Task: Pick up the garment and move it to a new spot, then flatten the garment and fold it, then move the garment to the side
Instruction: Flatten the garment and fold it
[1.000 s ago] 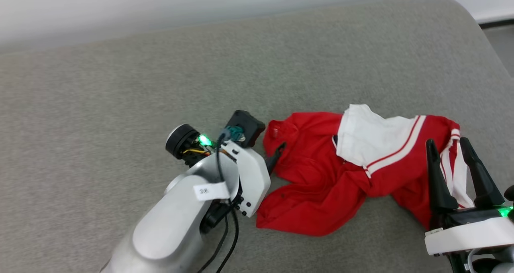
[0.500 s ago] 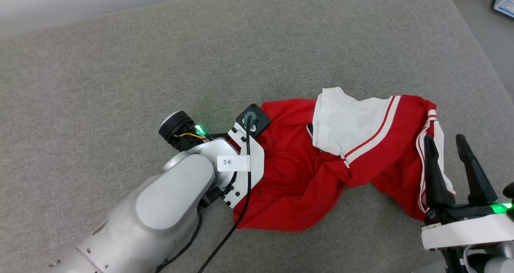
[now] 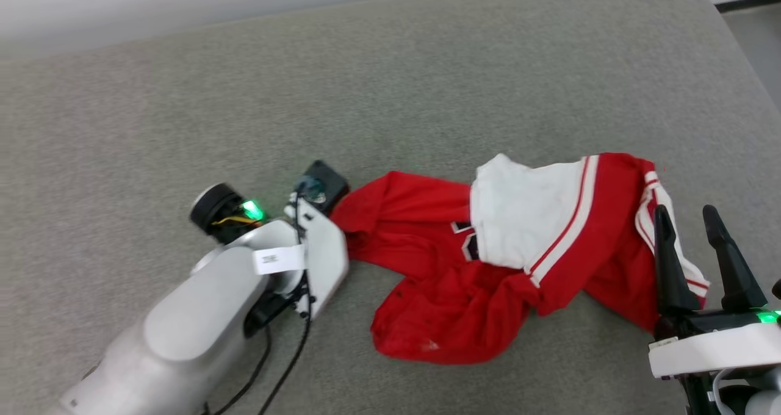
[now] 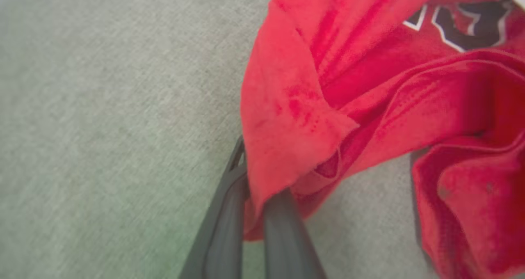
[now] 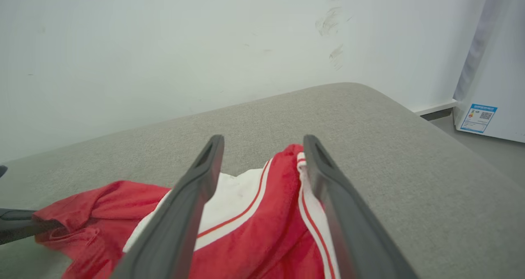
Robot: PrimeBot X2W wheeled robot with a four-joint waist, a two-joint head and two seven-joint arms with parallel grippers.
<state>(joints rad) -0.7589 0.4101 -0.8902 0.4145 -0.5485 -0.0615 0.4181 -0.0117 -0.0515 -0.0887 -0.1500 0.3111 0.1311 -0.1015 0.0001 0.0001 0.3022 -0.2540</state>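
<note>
Right gripper (image 3: pixel 684 215): nearest the robot's body, low at the right. Its fingers are spread wide with nothing between them. It is poised over the striped right end of the garment (image 3: pixel 439 268); it is not touching the cloth. Judged: parked there as the second hand, ready for the far end once flattening starts.

Left gripper (image 4: pixel 256 176): jaws closed on a folded edge of red fabric at the garment's left end. The left wrist view shows cloth pinched between the two fingers. In the head view that end is drawn out to a point toward the wrist. Judged: an edge pinch was chosen so the whole shirt trails behind one pull.

Garment: crumpled on the grey cushion (image 3: pixel 427 97), right of centre. A white panel lies folded over the red body, and a dark printed numeral shows partly beneath it. It is not flat and not folded. Judged: the first step, the move to a new spot, is in hand.

Beyond: bare cushion to the left and far side gives room to drag. A pale wall (image 5: pixel 164 45) stands behind.
</note>
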